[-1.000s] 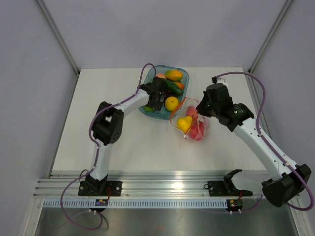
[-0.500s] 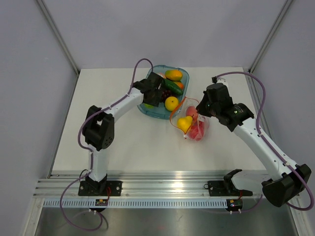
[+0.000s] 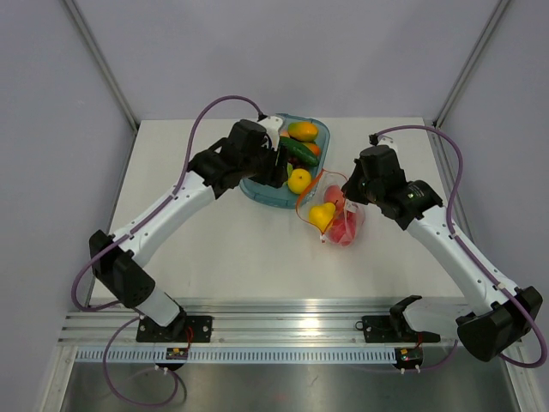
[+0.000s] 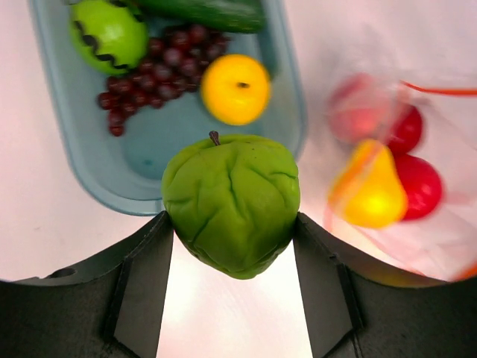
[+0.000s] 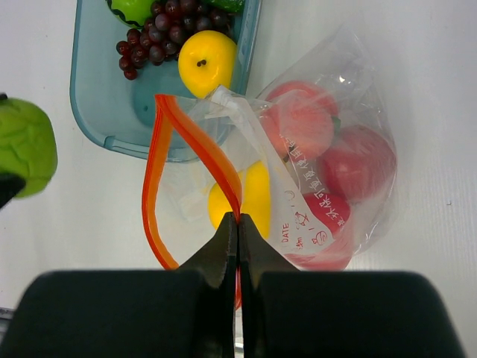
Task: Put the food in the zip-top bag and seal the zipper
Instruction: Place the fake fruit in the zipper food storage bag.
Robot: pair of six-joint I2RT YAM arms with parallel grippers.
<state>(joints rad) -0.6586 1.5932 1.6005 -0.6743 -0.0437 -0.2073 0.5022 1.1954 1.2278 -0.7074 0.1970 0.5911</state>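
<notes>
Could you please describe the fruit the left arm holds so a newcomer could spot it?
Find the translucent blue tray at the table's far middle. By its edge, the left gripper holds a green fruit between its fingers. Unlike the smooth green fruit in the tray, it is wrinkled with a short stem.

Counted on the table:
- one zip-top bag (image 5: 358, 82) with one zipper (image 5: 153, 194)
- one blue tray (image 4: 74, 142)

In the bag, to the right:
- one yellow fruit (image 4: 376, 198)
- two red apples (image 4: 419, 186)
- one peach (image 5: 302, 123)

In the tray:
- one yellow apple
- one grape bunch (image 4: 153, 74)
- one cucumber (image 4: 209, 11)
- one small watermelon
- at least one mango (image 3: 302, 130)

Near the tray:
- one green wrinkled fruit (image 4: 232, 203)
</notes>
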